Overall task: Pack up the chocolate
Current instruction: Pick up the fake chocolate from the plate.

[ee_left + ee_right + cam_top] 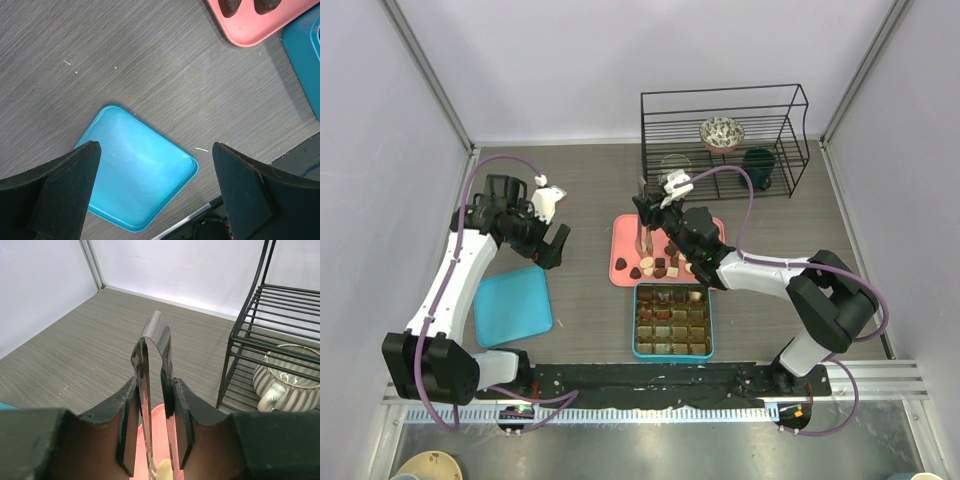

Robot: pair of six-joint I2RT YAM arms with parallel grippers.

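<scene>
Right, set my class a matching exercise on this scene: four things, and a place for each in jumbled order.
Things: 1 tongs; 2 striped cup; 3 flat blue tray; 4 loose chocolate pieces.
Places: A on the pink tray; B in the wire rack; C held in the right gripper; D on the table, left of the teal box.
Pairs: 1C, 2B, 3D, 4A.

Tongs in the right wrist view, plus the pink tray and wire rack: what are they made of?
Tongs: likely polished steel, a thin bent strip with mirror glare.
Pink tray: probably moulded plastic, smooth with a soft sheen and a rounded rim.
Wire rack: metal rod, apparently black-coated and matte.
</scene>
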